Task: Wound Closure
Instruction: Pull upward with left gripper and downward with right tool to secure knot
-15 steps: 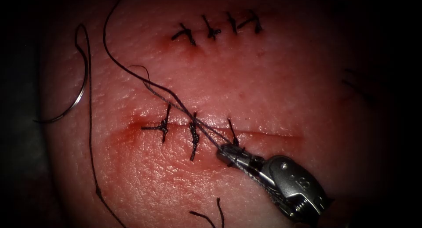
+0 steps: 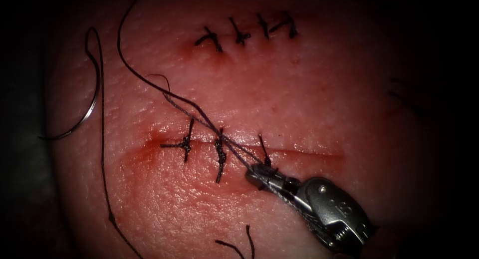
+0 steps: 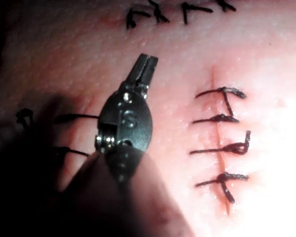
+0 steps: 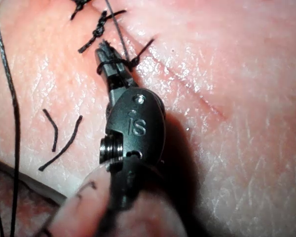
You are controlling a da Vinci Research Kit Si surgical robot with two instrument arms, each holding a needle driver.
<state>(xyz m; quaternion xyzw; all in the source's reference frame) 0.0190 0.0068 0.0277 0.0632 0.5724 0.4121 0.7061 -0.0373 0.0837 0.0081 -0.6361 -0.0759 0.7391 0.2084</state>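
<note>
The right tool (image 2: pixel 259 175) lay low over the tissue (image 2: pixel 309 99) just below the cut (image 2: pixel 299 152), its jaws closed on the thread (image 2: pixel 149 84) beside the third stitch (image 2: pixel 264 151), with the strand running up and left from the tips across the second stitch (image 2: pixel 220 154). The curved needle (image 2: pixel 85 107) rested free on the tissue's far left edge, well apart from the cut and out of the flesh, held by neither tool. In its own wrist view the left tool (image 3: pixel 145 66) hovered with jaws closed on nothing over bare tissue, a finished stitch row (image 3: pixel 222 138) near it and open skin around its tip.
</note>
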